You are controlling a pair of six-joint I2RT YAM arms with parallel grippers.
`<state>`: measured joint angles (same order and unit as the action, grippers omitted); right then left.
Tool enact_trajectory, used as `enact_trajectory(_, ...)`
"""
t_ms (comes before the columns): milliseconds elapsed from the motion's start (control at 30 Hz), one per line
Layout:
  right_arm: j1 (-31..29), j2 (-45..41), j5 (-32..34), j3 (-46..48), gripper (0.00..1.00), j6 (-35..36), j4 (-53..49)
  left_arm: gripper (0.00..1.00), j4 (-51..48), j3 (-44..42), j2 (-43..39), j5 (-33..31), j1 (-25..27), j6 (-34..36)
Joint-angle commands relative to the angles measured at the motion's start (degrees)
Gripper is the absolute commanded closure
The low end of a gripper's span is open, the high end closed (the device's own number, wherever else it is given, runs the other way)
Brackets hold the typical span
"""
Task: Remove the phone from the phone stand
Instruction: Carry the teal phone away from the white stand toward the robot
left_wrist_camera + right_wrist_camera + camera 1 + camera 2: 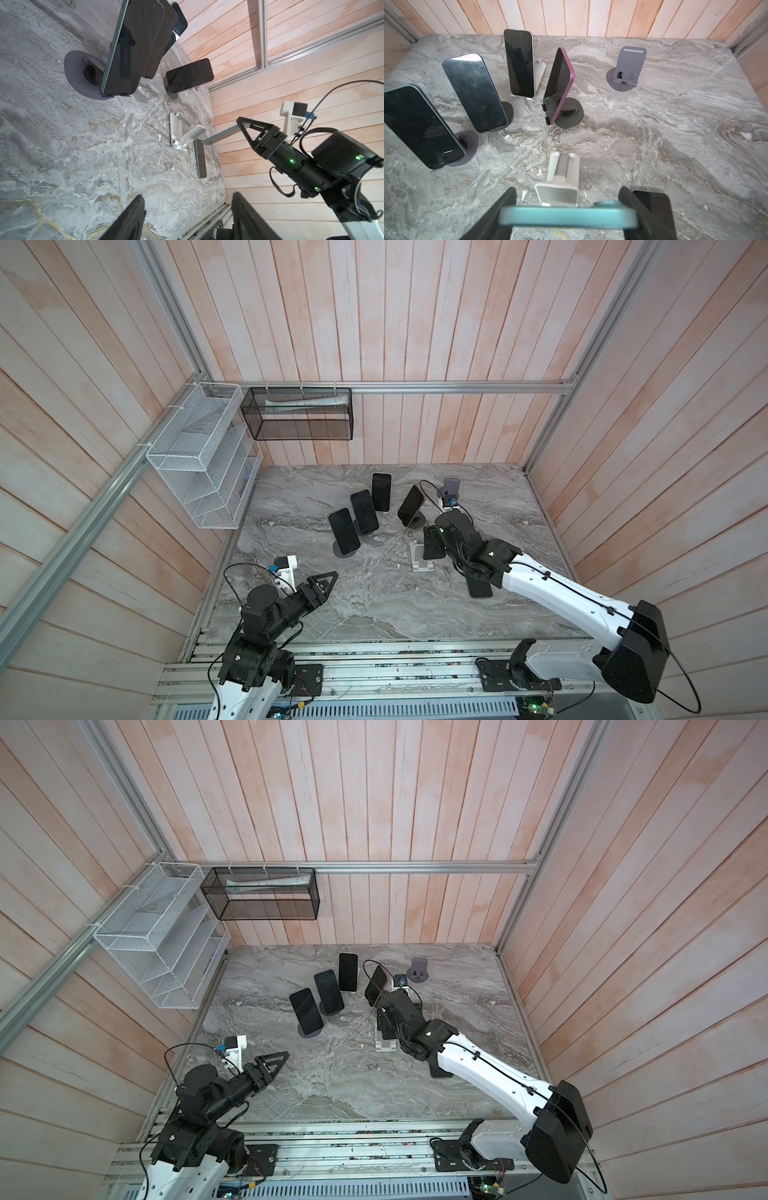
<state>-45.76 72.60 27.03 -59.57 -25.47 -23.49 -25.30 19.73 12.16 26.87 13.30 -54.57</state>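
The phone (pixel 569 217) was already off the white stand (pixel 562 180), pinched by its edges in the right jaws and held up just beside it. Next it needed a bare spot on the bench (pixel 654 135) to lie flat (a second phone (pixel 653 207) lay close by). The left jaws were spread, holding nothing.

Pinkish plank walls (pixel 415 315) all round; grey marble tabletop (pixel 374 605) lower centre; white wire rack (pixel 195 464), black mesh basket (pixel 297 429) upper left.

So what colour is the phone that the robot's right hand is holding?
Teal, a blue-green; the phone shows best in the right wrist view.
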Motion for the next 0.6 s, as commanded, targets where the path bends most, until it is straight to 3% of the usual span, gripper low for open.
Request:
enact_trajectory(0,1.25,-3.51,2.25,-3.96,0.36,2.58,-5.74,0.32,-3.11,1.32,-2.28,-1.21,0.19,-0.01)
enact_trajectory(333,3.05,-9.96,0.57,-1.36,0.36,-1.31,-13.36,0.32,-8.6,3.39,-7.37,-4.46,0.21,-1.4)
enact_trajectory(567,9.3,-14.28,-9.4,4.99,0.37,-1.69,-12.88,0.32,-10.13,3.15,-7.95,-4.64,0.2,-1.77)
